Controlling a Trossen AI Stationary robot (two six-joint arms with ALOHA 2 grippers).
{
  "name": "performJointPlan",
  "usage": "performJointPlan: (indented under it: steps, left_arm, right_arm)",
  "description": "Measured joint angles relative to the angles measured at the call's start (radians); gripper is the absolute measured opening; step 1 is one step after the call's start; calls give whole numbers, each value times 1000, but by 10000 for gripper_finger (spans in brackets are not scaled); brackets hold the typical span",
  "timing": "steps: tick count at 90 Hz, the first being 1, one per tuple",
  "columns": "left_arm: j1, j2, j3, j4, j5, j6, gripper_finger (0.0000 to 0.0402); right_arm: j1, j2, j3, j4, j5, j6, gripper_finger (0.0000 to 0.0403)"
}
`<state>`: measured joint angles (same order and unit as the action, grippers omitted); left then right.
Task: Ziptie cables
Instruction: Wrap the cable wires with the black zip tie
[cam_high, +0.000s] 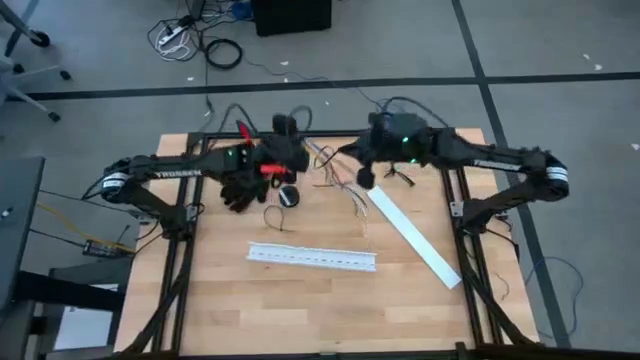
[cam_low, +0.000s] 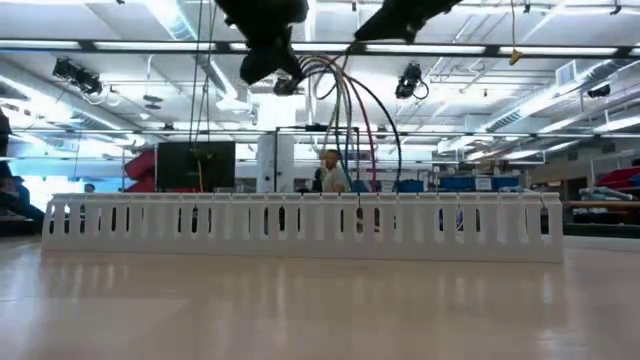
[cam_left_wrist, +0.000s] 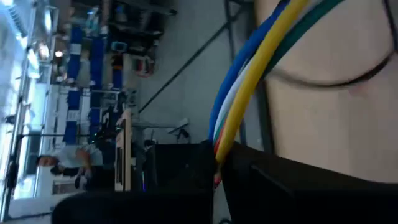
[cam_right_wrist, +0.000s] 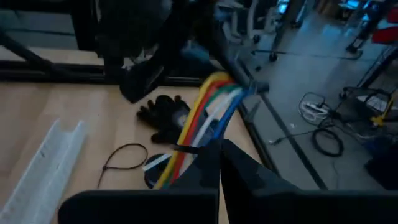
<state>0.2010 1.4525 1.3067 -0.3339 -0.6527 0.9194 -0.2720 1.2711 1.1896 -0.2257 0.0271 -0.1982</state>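
The cables (cam_right_wrist: 198, 127), a bunch of yellow, red, green, white and blue wires, hang in the air above the far part of the table (cam_high: 300, 310), held at one end. The left gripper (cam_left_wrist: 217, 171) is clamped on one end and the right gripper (cam_right_wrist: 217, 155) on the tail of a black ziptie around the cables, both arms reaching inward and raised. A black ziptie (cam_right_wrist: 121, 158), bent into a loop, lies on the wood near a black glove (cam_right_wrist: 163, 115), and the white slotted channel (cam_high: 312, 257) lies nearer the front.
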Motion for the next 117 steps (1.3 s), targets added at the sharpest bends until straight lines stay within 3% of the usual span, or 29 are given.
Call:
performJointPlan:
  steps: [32,64,88,117]
  left_arm:
    - [133,1,73,-18,24,-6,0]
    - [239,13,73,-80,66,-66,0]
    - [293,16,72,-80,116,-89,0]
    - [322,16,72,-69,184,-127,0]
  right_arm:
    - [-63,37,0,-45,-22,-2,0]
    - [-201,-59,0,-174,-14,3,0]
    - [-275,-80,0,-307,66,12,0]
    - [-308,8,-21,-315,-38,32,0]
